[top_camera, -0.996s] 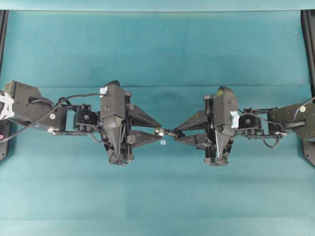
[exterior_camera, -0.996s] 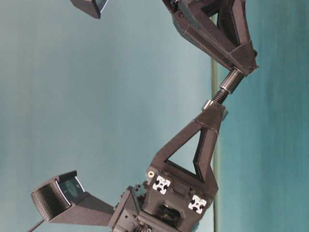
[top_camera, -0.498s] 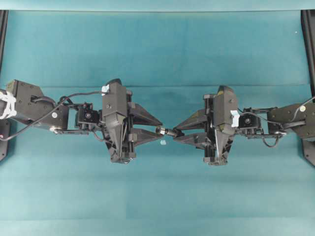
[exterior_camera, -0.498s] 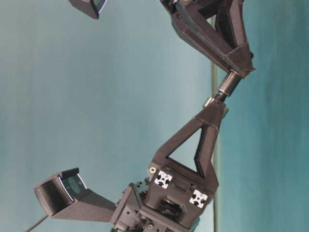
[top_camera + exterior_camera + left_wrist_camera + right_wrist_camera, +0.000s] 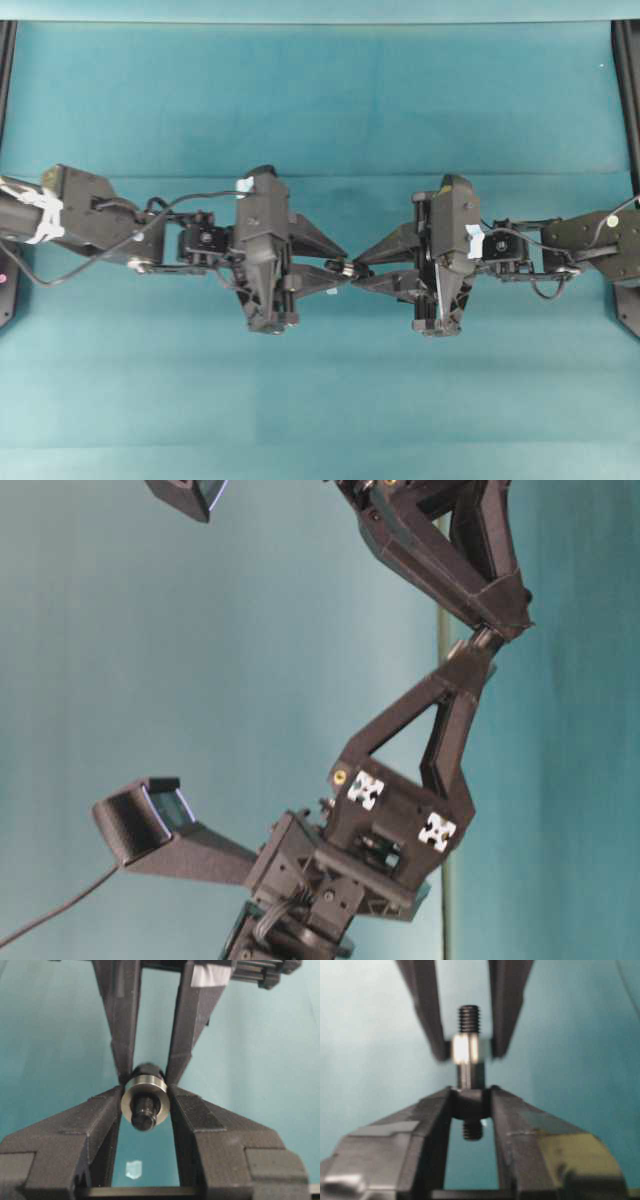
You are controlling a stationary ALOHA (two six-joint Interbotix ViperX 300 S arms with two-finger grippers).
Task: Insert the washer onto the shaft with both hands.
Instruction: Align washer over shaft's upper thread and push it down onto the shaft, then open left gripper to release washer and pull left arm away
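Washer threaded over the shaft, held between my two sets of fingers above the teal counter (image 5: 320, 100).

My left fingers (image 5: 197, 1115) pinch the washer (image 5: 145, 1098), a bright silvery ring with a dark bore; the shaft's (image 5: 145, 1110) dark threaded tip pokes through it toward that camera. My right fingers (image 5: 512, 1110) clamp the shaft (image 5: 469, 1072), a slim dark stepped rod, its axis running 12 to 6 in the right wrist view, threaded end at 12. Overhead, the axis lies 3 to 9, washer (image 5: 343, 267) mid-counter.
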